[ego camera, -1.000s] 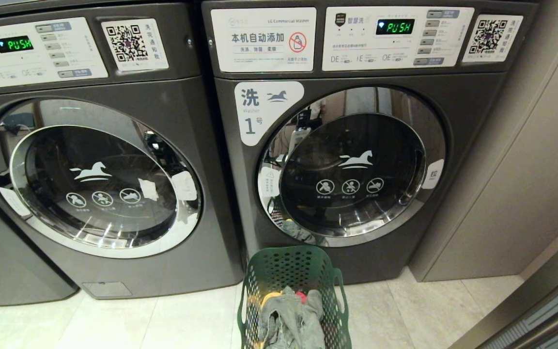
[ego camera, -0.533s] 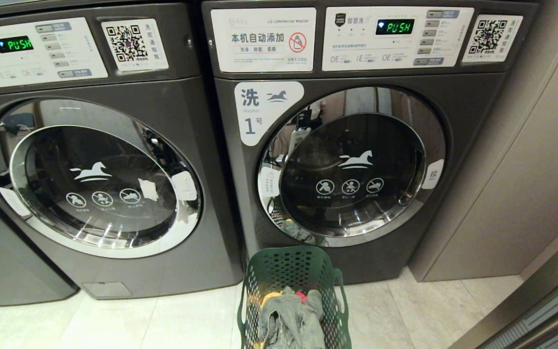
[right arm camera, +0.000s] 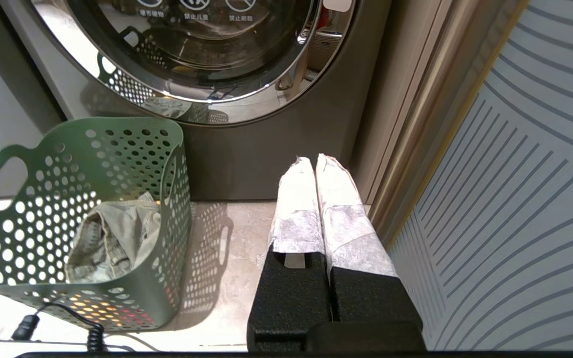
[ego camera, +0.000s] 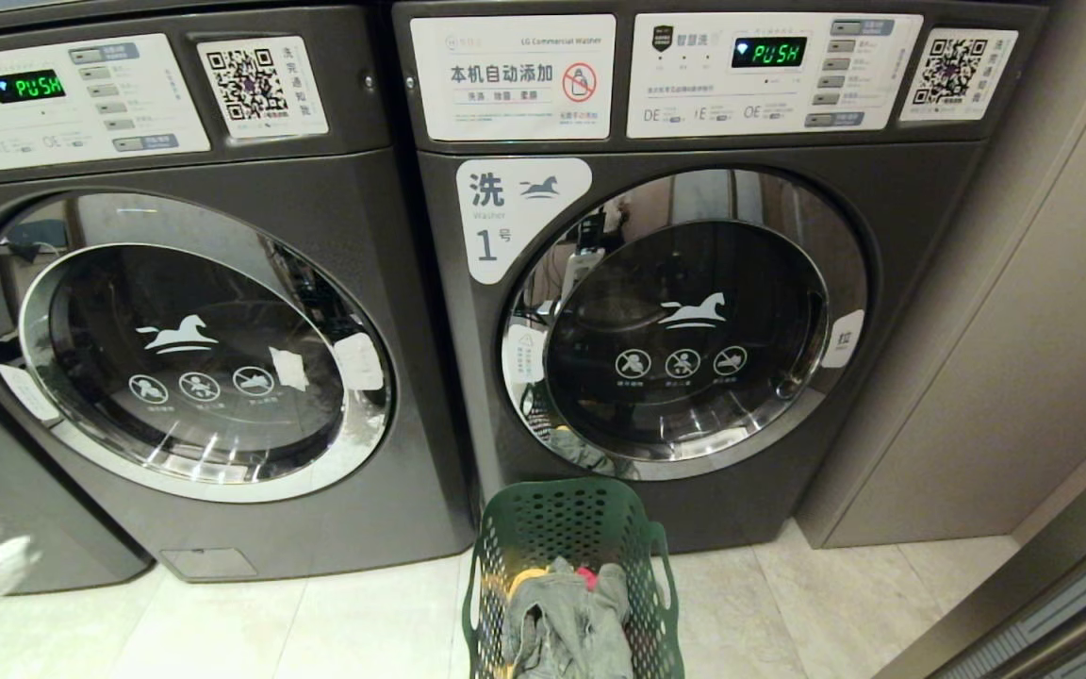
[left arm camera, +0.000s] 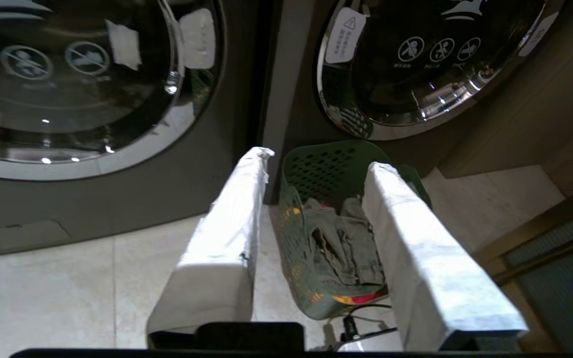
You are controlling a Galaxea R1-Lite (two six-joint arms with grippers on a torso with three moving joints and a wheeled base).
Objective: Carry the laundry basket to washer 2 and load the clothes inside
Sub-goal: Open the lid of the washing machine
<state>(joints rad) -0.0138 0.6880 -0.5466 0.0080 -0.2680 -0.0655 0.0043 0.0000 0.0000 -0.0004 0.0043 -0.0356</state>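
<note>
We see the laundry basket (ego camera: 569,566) holding the clothes (ego camera: 569,622) on the floor before washer 1 (ego camera: 694,283). Our left gripper (left arm camera: 316,171) stands wide and empty; our right gripper (right arm camera: 315,164) is closed, empty.

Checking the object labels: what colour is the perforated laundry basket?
Dark green. The laundry basket shows best in the right wrist view, round holes all over.

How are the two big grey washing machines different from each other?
The right dark grey front-load washer wears a white label with a blue horse and a 1; no such label is readable on the left dark grey front-load washer. The green perforated plastic laundry basket stands before the right washer, not the left. Both have shut, chrome-rimmed round doors and displays reading PUSH.
</note>
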